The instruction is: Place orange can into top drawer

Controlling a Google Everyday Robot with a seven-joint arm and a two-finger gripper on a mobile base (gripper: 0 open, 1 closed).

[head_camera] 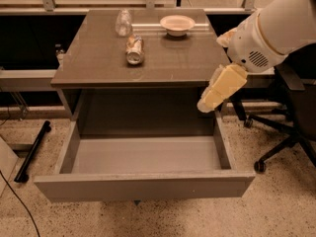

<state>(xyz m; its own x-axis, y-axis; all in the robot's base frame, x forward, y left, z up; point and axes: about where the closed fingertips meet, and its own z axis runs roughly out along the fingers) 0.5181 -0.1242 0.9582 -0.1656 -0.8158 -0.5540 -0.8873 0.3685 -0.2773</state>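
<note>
The tool (207, 103) hangs off the right front corner of the desk (94, 58), higher than the desktop and the right wall of the open drawer (143, 186). It carries nothing, and it is spread wide. The can (134, 49) lies on its side a little left of the middle of the desk, well apart from the tool, with its silvery end facing forward.

Risks, as I judge them:
- A can on its side will likely roll if it is nudged off-centre.
- The plastic bottle (124, 22) stands just behind the can, and the bowl (177, 23) sits to its right. A reach across could knock either one.
- Coming down from here, the tool could clip the desk edge.

The arm comes in from the upper right. Its white wrist housing is above the desk corner, and the tool angles down and to the left.
</note>
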